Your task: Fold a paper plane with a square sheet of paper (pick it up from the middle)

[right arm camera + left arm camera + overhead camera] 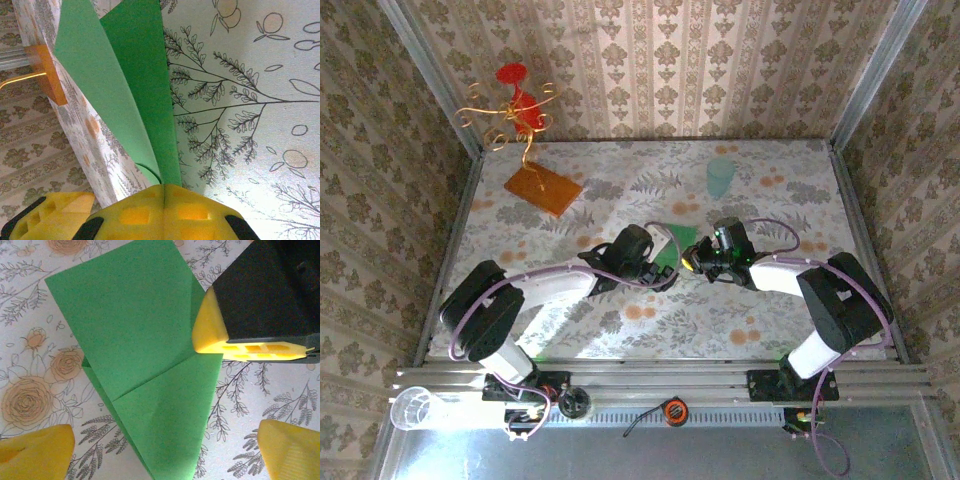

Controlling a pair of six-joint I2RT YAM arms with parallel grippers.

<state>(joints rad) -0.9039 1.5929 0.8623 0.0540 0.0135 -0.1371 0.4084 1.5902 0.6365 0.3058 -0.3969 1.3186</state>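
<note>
The paper plane [150,365] is green paper folded to a narrow point, with a diagonal crease across it, lying over the floral tablecloth. In the top view the paper plane [682,240] shows between the two wrists at mid-table. My left gripper [165,452] is open above it, its yellow fingers [35,450] wide apart on either side of the pointed end and touching nothing. My right gripper [164,192] is shut on the paper plane [145,90] at its edge, and the layers fan out from the closed pads. From the left wrist, the right gripper [215,332] pinches the paper's right edge.
An orange-brown board [542,188] carrying a gold wire stand with red parts sits at the back left. A translucent teal cup [720,177] stands at the back right. A clear cup [415,408] and a small round tape [673,410] lie by the near rail. Patterned walls enclose the table.
</note>
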